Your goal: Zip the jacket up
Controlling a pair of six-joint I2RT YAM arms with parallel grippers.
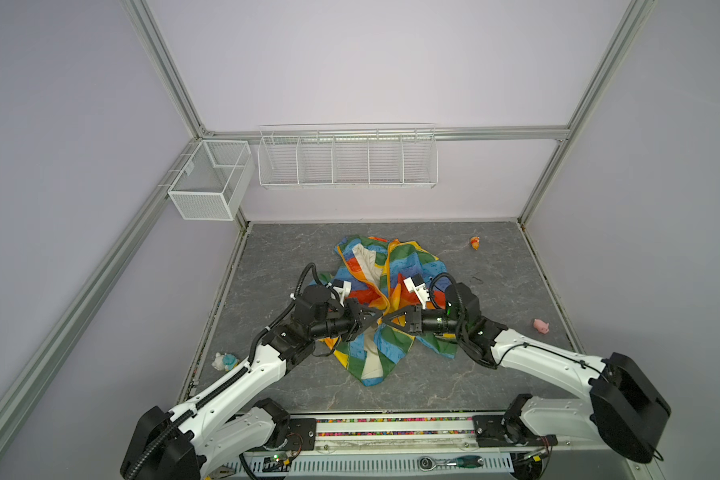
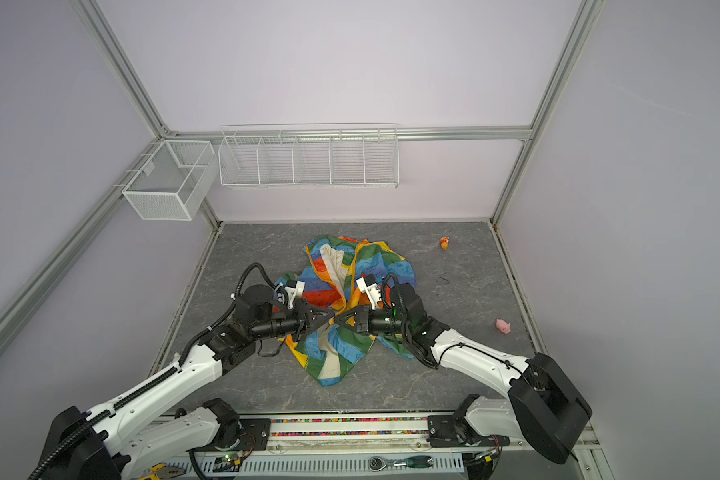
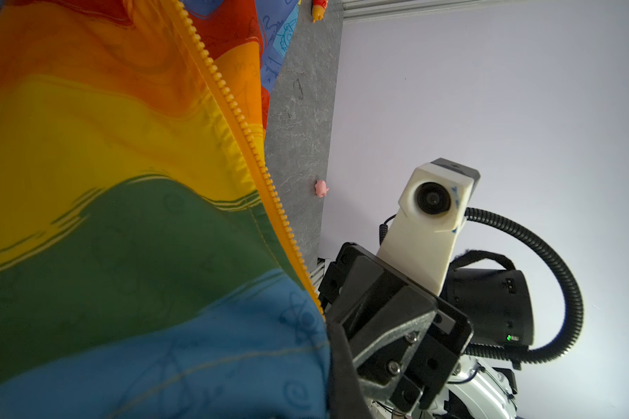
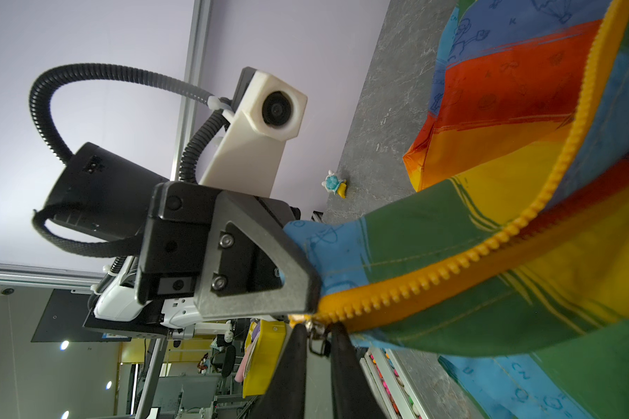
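Jacket [image 1: 408,257] crumpled, zipper undone.
Left gripper [image 1: 375,320] clamps its hem corner; right gripper [image 1: 386,321] has jaws narrowly apart around the zipper pull [image 4: 317,338], grip unclear.

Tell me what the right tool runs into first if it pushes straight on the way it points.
The jacket: its zipper pull sits between the fingers of the right tool. Just behind, the left tool, clamped on the fabric, faces it tip to tip; the gap between them is unclear.
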